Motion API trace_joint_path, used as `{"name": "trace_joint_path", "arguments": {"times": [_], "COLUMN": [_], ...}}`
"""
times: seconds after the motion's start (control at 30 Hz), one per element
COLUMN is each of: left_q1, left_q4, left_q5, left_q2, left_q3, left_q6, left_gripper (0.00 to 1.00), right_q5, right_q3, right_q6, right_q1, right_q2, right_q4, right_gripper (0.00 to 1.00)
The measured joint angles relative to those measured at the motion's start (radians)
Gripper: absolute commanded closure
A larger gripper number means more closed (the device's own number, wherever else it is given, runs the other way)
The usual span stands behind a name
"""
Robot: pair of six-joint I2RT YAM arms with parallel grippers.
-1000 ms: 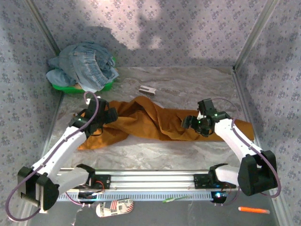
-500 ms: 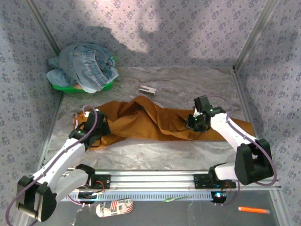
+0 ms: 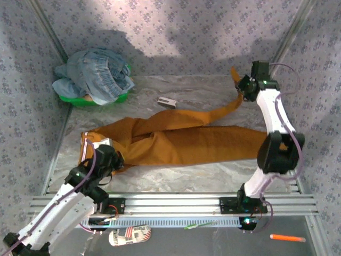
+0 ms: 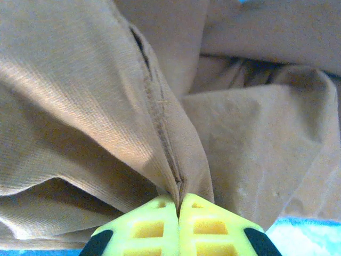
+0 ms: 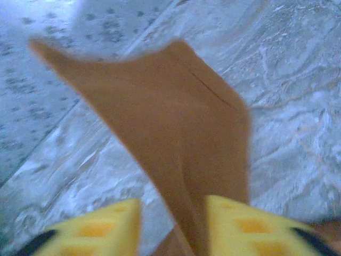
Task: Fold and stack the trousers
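Your right gripper (image 3: 246, 87) is opening and letting go of one leg's cuff, raised at the far right corner, and your left gripper (image 3: 109, 160) is pressed together on a seam at the near-left end, while the trousers (image 3: 186, 141) lie stretched across the table (image 3: 213, 170) between them. The biggest risk is the cuff slipping if you pull harder: the right wrist view shows cloth against one pad (image 5: 234, 218) with a gap beside the other (overhead hides this). A lesser risk is the raised leg sweeping the small grey block (image 3: 168, 101).
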Motion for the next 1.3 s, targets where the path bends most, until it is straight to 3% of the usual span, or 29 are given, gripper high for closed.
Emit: {"name": "trace_joint_path", "arguments": {"times": [0.07,0.13,0.17,0.23,0.4,0.53,0.67,0.77,0.93,1.0,1.2,1.3], "left_q1": [-0.066,-0.137,-0.165,-0.216,-0.267,-0.268,-0.251,-0.133,0.315,0.426,0.487,0.494], "left_q4": [-0.003,-0.024,-0.032,-0.054,-0.138,-0.159,-0.143,-0.113,-0.047,-0.039,0.011,0.037], "left_q5": [0.0,-0.007,-0.008,-0.011,-0.023,-0.125,-0.281,-0.338,-0.184,-0.124,0.015,0.055], "left_q2": [-0.027,-0.059,-0.075,-0.116,-0.138,-0.061,0.107,0.259,0.383,0.425,0.668,0.718], "left_q3": [-0.031,-0.043,-0.043,-0.04,0.097,0.293,0.435,0.492,0.468,0.464,0.461,0.428], "left_q6": [-0.024,-0.048,-0.056,-0.068,-0.036,0.035,0.109,0.153,0.186,0.192,0.21,0.214], "left_gripper": [0.98,0.73,0.66,0.42,0.21,0.11,0.08,0.08,0.1,0.09,0.13,0.26], "right_q5": [0.007,0.013,0.019,0.027,0.064,0.071,0.036,-0.004,-0.009,-0.011,-0.008,-0.008], "right_q3": [0.072,0.087,0.072,-0.007,-0.275,-0.479,-0.62,-0.644,-0.544,-0.502,-0.486,-0.486], "right_q6": [-0.008,-0.014,-0.016,-0.021,-0.043,-0.048,-0.039,-0.04,-0.123,-0.149,-0.181,-0.19], "right_q1": [-0.017,-0.029,-0.031,-0.027,0.045,0.166,0.278,0.394,0.665,0.711,0.67,0.652], "right_q2": [0.1,0.15,0.153,0.111,-0.114,-0.283,-0.301,-0.275,-0.257,-0.253,-0.248,-0.248], "right_q4": [-0.014,-0.034,-0.043,-0.036,-0.019,0.039,0.069,0.076,0.085,0.096,0.098,0.095], "right_gripper": [0.36,0.32,0.31,0.31,0.3,0.31,0.33,0.32,0.3,0.3,0.29,0.29]}}
